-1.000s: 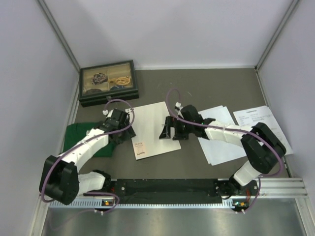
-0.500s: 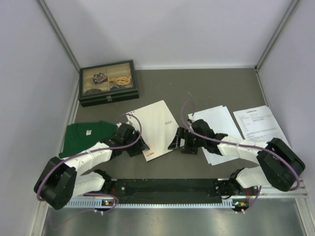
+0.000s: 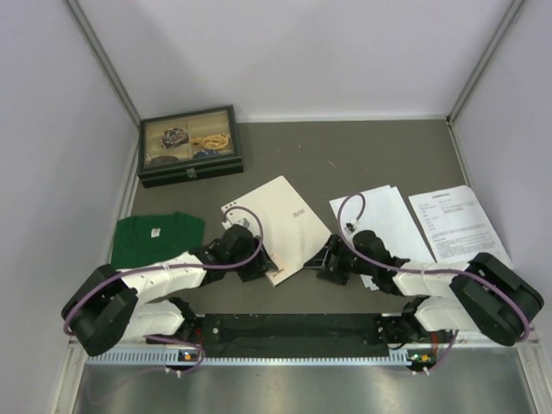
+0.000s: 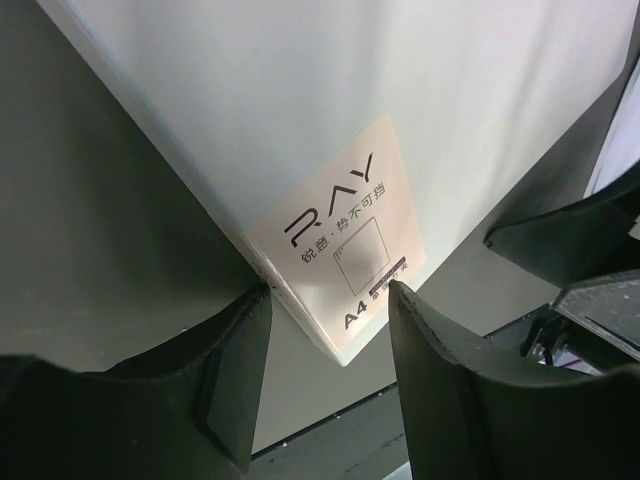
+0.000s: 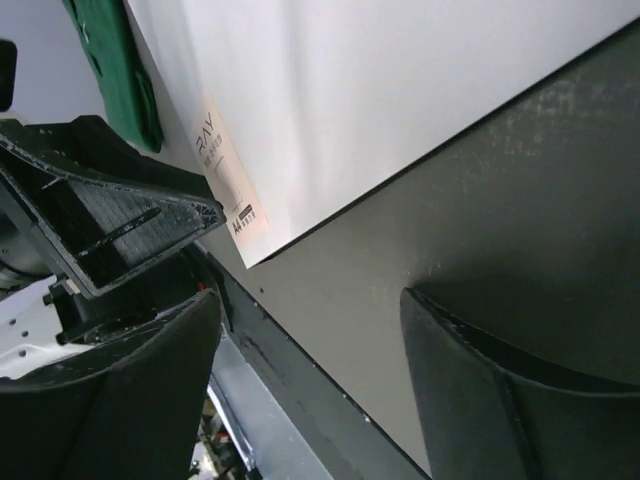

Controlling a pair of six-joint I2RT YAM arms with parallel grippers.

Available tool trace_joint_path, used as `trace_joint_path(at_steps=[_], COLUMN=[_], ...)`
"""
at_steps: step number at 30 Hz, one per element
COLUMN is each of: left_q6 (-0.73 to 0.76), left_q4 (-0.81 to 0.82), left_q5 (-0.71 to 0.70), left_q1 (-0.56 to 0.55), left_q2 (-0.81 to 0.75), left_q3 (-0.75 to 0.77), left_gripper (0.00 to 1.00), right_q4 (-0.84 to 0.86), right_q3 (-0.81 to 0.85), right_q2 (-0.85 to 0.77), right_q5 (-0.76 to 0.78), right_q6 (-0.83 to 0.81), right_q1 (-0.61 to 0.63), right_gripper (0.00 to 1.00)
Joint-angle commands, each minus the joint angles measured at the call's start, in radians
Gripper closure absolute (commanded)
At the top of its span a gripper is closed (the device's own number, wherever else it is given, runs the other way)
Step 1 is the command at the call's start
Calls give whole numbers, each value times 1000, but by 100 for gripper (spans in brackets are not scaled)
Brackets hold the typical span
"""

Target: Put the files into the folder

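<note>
The flat white A4 folder [image 3: 278, 221] lies closed on the dark grey table [image 3: 371, 155], turned on the diagonal. Its near corner, which carries a small pale orange label [image 4: 345, 250], points toward the arm bases. The left gripper [image 3: 260, 269] sits low at that corner. In the left wrist view its black fingers [image 4: 235, 370] stand apart with the labelled corner lying in the gap between them, and the left finger is right at the folder's edge. The right gripper [image 3: 325, 261] is just beside the folder's near right edge. Its jaws are spread wide over bare table, and the folder lies just ahead of the fingertips [image 5: 180, 345].

The loose white paper sheets [image 3: 384, 226] lie to the folder's right, with a printed sheet [image 3: 455, 222] farther right. A green cloth [image 3: 153, 238] and a black glass-lidded box [image 3: 190, 145] lie to the left.
</note>
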Motion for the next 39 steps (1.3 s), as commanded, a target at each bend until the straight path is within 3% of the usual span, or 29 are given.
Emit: trace_joint_path(at_steps=[1, 5, 9, 17, 19, 26, 31, 37, 38, 39], left_q6=[-21, -14, -3, 11, 14, 25, 26, 31, 32, 40], left_q4=[48, 39, 30, 37, 47, 48, 47, 38, 28, 18], left_q5=[-16, -16, -16, -8, 0, 1, 0, -6, -11, -17], left_q1=[-24, -28, -28, -28, -28, -28, -28, -28, -29, -28], left_q2=[28, 28, 20, 40, 47, 63, 72, 58, 54, 48], left_q3=[-12, -4, 0, 0, 0, 3, 9, 11, 14, 15], left_gripper=[44, 44, 44, 44, 44, 43, 43, 43, 43, 42], right_q4=[287, 422, 600, 1221, 1220, 1143, 1178, 1176, 1148, 1136], right_q3=[-43, -43, -40, -55, -34, -21, 8, 28, 29, 35], right_q2=[77, 207, 346, 751, 808, 761, 802, 772, 760, 746], right_q5=[-42, -76, -114, -179, -180, -119, -71, -13, -7, -13], right_q6=[92, 103, 144, 338, 335, 289, 295, 244, 232, 218], right_q1=[-4, -4, -4, -4, 2, 4, 4, 4, 2, 4], right_gripper=[32, 53, 55, 61, 60, 55, 61, 83, 95, 100])
